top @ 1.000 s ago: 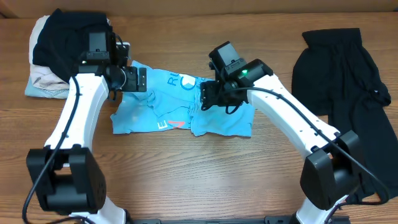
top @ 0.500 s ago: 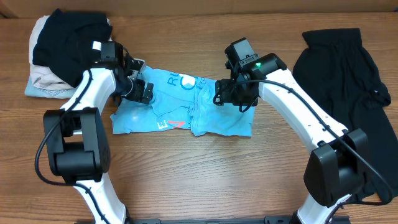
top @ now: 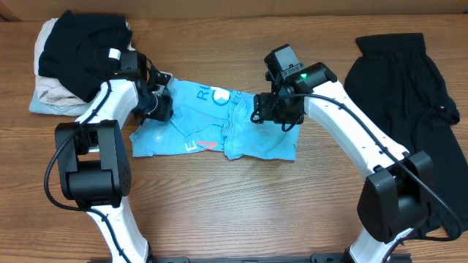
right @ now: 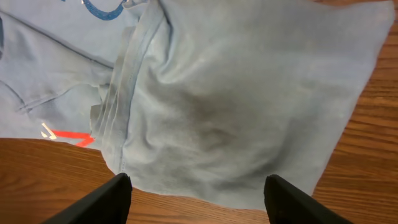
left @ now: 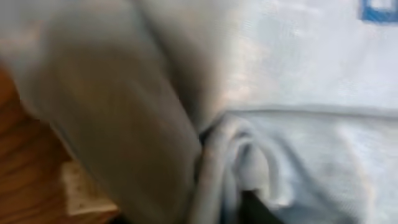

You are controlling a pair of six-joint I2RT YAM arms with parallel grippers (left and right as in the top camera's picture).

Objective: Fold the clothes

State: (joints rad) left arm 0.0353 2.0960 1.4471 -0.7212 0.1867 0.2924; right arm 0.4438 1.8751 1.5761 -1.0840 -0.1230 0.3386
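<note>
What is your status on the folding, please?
Right gripper open above light blue T-shirt. Left gripper at its left edge, grip unclear. Shirt partly folded. Nothing blocking.

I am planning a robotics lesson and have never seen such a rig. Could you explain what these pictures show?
Two white robot arms stand at a wooden table. One picture looks down from above; the other two come from a camera on each wrist. A partly folded light blue T-shirt lies in the middle, a black garment at the right, a pile of dark and pale clothes at the far left. The right claw is open above the shirt, holding nothing. The left claw is at the shirt's edge; its camera shows only blurred fabric, so whether it grips is unclear.
</note>
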